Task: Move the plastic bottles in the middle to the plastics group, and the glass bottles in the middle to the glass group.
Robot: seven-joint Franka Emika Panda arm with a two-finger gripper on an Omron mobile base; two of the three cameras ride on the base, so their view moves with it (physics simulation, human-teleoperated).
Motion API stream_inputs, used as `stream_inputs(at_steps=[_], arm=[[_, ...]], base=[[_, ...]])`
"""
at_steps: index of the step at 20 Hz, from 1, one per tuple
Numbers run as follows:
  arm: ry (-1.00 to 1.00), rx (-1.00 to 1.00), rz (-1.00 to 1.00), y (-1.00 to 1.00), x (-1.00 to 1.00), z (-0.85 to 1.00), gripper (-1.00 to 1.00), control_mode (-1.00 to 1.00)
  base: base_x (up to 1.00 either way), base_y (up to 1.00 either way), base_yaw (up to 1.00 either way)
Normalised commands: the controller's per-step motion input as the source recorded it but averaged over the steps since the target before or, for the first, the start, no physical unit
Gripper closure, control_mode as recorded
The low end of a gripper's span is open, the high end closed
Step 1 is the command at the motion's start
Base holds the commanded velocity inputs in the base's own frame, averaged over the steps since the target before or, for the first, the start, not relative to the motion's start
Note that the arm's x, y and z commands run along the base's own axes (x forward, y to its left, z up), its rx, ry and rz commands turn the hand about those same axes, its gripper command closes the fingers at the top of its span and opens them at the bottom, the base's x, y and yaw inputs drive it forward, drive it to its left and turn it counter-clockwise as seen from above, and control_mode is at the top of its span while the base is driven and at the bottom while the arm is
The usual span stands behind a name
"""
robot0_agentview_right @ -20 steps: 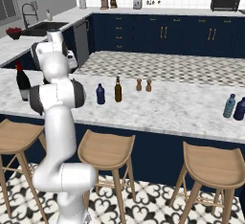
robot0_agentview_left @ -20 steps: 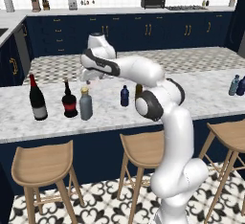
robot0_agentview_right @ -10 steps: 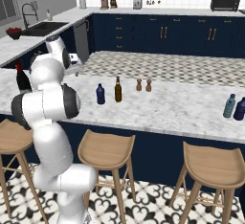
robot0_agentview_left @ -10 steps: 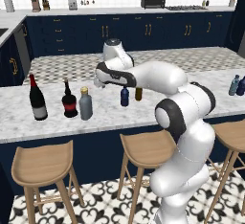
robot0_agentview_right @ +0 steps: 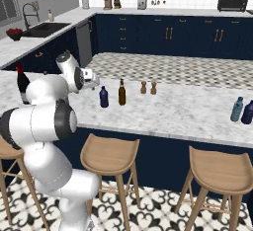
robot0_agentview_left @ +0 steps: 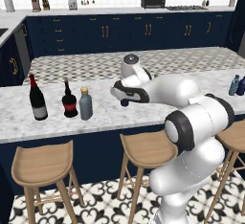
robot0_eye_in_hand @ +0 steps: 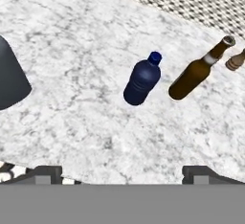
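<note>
Hand view: we see the navy bottle (robot0_eye_in_hand: 142, 80), squat w/ narrow neck and blue cap, upright on the marble worktop (robot0_eye_in_hand: 86, 50), just beside the slim amber bottle (robot0_eye_in_hand: 197, 72). Claw (robot0_eye_in_hand: 122, 173) wide open, holding nothing. At left edge a grey shape (robot0_eye_in_hand: 9, 77) is cut off; can't tell what it is.

Looking forward and down from behind the arm, left and right, both sharing the marble counter (robot0_agentview_left: 100, 110) and navy bottle (robot0_agentview_right: 103, 97). Hanging close above that counter on the hand, tilting down at the navy bottle (robot0_eye_in_hand: 142, 79) and brown bottle (robot0_eye_in_hand: 197, 71).
</note>
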Motion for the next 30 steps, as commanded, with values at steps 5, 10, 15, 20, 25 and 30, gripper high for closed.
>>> stream_inputs(at_steps=[5,10,15,20,25,30], arm=[[0.15,0.03,-0.14,-0.22,0.35,0.15,-1.0,-1.0],[0.11,0.1,-0.11,-0.12,0.3,-0.03,-1.0,-1.0],[-0.01,0.09,-0.08,-0.06,0.35,-0.13,-1.0,-1.0],[0.0,0.08,-0.07,-0.05,0.35,-0.26,-1.0,-1.0],[0.0,0.08,-0.03,-0.02,0.25,-0.32,-1.0,-1.0],[0.0,0.0,0.0,-0.04,0.33,-0.22,-1.0,-1.0]], base=[[0.0,0.0,0.0],[0.0,0.0,0.0],[0.0,0.0,0.0],[0.0,0.0,0.0],[0.0,0.0,0.0],[0.0,0.0,0.0]])
